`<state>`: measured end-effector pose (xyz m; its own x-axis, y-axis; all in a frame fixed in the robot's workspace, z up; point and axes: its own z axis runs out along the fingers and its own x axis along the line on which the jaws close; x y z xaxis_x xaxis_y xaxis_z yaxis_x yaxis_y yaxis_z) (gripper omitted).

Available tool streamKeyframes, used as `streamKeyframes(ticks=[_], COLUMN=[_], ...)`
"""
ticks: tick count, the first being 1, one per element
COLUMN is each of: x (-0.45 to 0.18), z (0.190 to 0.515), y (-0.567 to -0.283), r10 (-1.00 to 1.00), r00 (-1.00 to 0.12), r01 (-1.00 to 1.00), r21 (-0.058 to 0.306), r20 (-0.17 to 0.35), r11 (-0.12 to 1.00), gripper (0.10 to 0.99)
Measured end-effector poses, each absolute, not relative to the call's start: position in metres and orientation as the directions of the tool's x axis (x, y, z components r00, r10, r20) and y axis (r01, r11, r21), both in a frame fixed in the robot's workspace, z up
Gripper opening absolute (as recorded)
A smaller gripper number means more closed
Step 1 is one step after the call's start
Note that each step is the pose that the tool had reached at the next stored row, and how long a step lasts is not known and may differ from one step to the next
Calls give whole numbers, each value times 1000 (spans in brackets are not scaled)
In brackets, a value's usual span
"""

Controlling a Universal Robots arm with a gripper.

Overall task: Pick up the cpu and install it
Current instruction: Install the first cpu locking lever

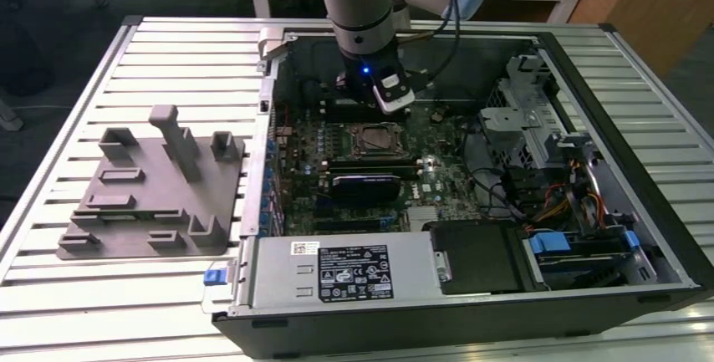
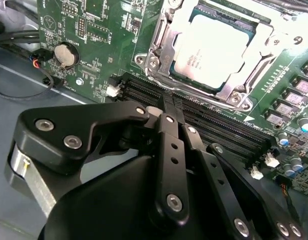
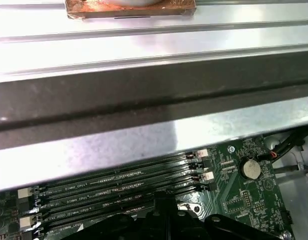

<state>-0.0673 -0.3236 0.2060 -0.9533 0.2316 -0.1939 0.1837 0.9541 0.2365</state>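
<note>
Black, matte and jointed, the linkage of the tool [image 2: 166, 107] is what you have nearest in the second wrist view, with round steel screws along its bars. The bars come together to one narrow tip above the memory slots, and nothing sits between them; I judge the tool pressed together and empty.

As for progress, the main part looks done to you. The cpu [image 2: 218, 47], a small flat square chip with a dull silver-white metal top and a thin dark rim, already lies inside the shiny steel socket frame [image 2: 161, 55] on the board, just beside the tip of the tool. What is left, in my judgement, is to close and lock the frame, if that belongs to the task; whether it is locked I cannot tell.

From largest to smallest:
- The ribbed pale metal desk [image 1: 179, 53] carries everything, with long parallel grooves.
- The open black computer case [image 1: 469, 320] of painted sheet metal lies on its side.
- The grey plastic tray with upright blocks [image 1: 150, 203] stands at the exterior view's left, well apart from the case.
- The green motherboard [image 2: 93, 35] is flat and full of small parts.
- The long black memory slots [image 3: 118, 192] run in parallel rows.
- The round silver coin battery [image 2: 66, 54] is smooth and bright.
</note>
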Motion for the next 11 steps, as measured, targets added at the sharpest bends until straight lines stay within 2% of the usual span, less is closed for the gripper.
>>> streamKeyframes(ticks=[4,11], x=[-67,-59], z=[206,206], y=[-324,-324], r10=[231,222], r00=[-954,-964], r01=[184,195], r21=[231,171], r20=[-192,-150], r11=[955,966], gripper=[106,106])
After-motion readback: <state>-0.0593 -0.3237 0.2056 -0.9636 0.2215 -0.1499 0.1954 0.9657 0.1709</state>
